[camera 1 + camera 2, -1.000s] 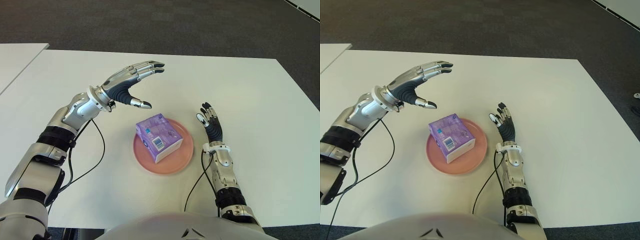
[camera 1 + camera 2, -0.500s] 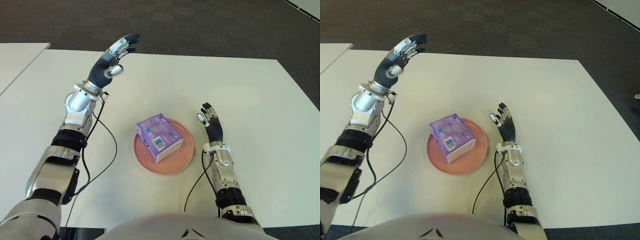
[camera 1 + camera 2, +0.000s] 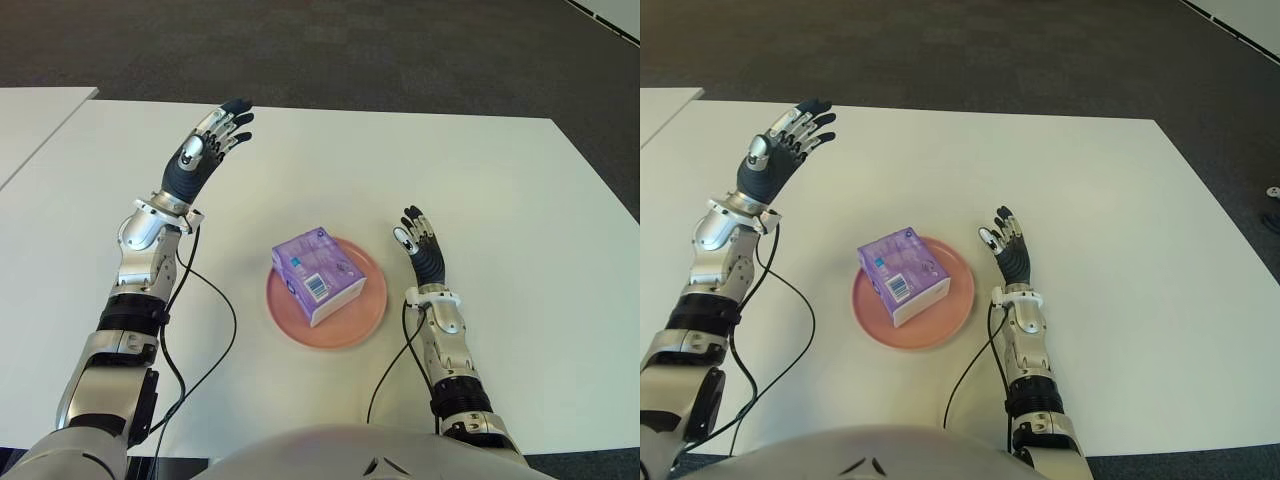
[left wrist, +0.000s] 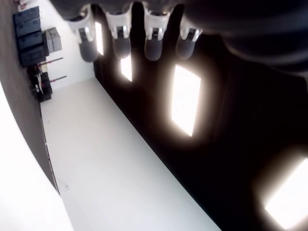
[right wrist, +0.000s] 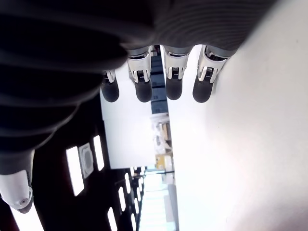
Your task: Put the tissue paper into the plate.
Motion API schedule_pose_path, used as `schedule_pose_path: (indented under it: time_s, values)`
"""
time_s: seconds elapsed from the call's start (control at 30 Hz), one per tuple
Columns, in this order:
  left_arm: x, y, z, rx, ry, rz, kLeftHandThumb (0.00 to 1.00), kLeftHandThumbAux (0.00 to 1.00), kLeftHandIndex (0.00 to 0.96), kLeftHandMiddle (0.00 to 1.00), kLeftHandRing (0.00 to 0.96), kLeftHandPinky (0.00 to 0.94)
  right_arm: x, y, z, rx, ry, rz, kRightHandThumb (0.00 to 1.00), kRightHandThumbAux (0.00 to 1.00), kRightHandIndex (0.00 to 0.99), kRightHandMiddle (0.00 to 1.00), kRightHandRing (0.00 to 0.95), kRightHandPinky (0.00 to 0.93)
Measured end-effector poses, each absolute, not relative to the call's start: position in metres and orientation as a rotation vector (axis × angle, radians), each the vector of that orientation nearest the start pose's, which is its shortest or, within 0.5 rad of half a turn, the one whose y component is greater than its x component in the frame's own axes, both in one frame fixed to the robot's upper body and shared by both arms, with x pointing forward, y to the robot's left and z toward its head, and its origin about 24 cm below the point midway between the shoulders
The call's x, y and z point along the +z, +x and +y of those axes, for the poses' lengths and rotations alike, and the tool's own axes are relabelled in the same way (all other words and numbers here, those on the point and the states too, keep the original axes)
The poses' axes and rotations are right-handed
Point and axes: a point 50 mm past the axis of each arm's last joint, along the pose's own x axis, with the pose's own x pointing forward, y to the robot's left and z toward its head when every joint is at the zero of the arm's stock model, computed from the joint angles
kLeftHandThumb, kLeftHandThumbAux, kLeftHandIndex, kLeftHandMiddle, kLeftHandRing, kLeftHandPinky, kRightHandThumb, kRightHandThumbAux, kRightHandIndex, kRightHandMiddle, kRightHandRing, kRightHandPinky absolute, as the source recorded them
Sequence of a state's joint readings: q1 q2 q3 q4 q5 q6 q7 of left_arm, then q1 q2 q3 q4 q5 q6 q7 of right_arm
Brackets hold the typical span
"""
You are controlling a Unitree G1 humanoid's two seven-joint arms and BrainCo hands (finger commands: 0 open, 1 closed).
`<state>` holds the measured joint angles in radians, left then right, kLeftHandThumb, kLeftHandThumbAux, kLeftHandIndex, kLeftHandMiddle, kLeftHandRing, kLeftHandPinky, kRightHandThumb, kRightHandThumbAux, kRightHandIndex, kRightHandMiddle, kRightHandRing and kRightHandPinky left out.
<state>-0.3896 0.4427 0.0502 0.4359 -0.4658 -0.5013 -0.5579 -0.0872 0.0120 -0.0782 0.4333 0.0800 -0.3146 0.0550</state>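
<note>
You can treat the placement as done, as far as these views show: the purple plastic-wrapped pack of tissue paper (image 3: 317, 273) lies inside the round pink plate (image 3: 350, 325) on the white table (image 3: 500, 180), with neither hand touching it. Your left hand (image 3: 200, 160) is raised well off to the plate's left, fingers spread and empty; your right hand (image 3: 422, 252) stands just right of the plate, fingers extended, holding nothing. What looks left is only lowering the arms to rest. You cannot see the pack's far side or how flat it sits, and both wrist views show fingertips against ceiling lights and room, the right one also the table.
</note>
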Motion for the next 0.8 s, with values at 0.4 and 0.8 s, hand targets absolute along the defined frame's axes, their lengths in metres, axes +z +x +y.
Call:
schedule_pose_path:
  time_s: [0.4, 0.8]
  values:
    - [0.055, 0.303, 0.253, -0.208, 0.079, -0.236, 0.002, 0.210, 0.000, 0.000, 0.000, 0.000, -0.007, 0.258, -0.156, -0.018, 0.086, 0.036, 0.508, 0.568, 0.000, 0.019, 0.012, 0.045]
    - [0.001, 0.287, 0.209, -0.123, 0.060, -0.145, 0.000, 0.313, 0.000, 0.000, 0.000, 0.000, -0.007, 0.259, -0.156, -0.008, 0.092, 0.033, 0.565, 0.571, 0.024, 0.033, 0.023, 0.053]
